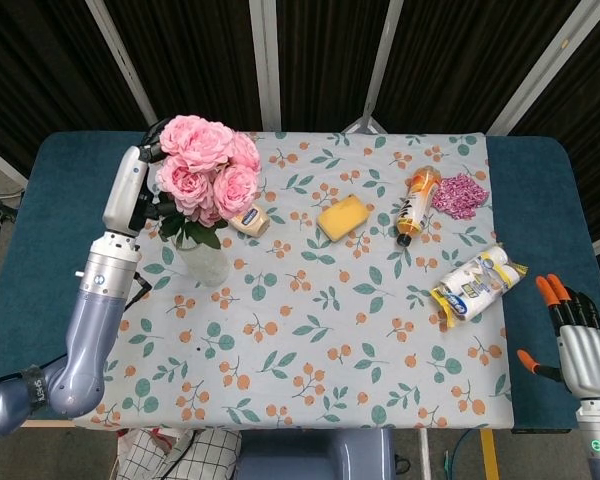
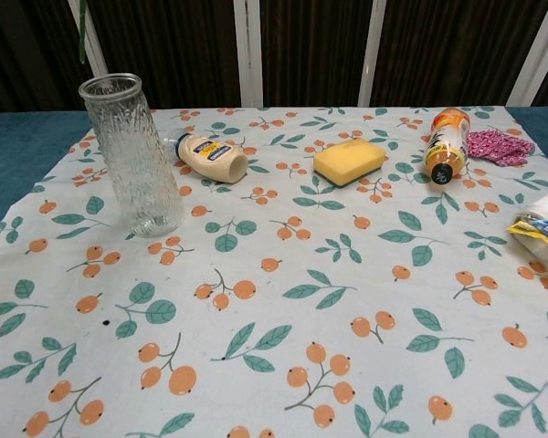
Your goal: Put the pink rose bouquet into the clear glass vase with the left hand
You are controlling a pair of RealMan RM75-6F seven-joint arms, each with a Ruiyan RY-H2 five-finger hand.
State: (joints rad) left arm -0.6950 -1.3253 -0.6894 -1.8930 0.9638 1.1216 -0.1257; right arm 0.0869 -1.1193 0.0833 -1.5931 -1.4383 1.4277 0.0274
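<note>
In the head view my left hand [image 1: 140, 190] grips the pink rose bouquet [image 1: 204, 168] and holds it high above the clear glass vase [image 1: 204, 262], whose top the flowers and leaves hide. The chest view shows the vase [image 2: 133, 153] standing upright and empty on the floral cloth, with only a thin green stem tip [image 2: 82, 41] hanging above its mouth. My right hand [image 1: 578, 340] rests at the near right corner with its fingers apart and nothing in it.
A mayonnaise bottle [image 2: 210, 156] lies just right of the vase. A yellow sponge [image 2: 349, 161], an orange bottle [image 2: 445, 143] and a pink cloth [image 2: 499, 145] lie along the far side. A white packet [image 1: 477, 282] sits at the right. The cloth's edge [image 1: 130, 220] borders blue table.
</note>
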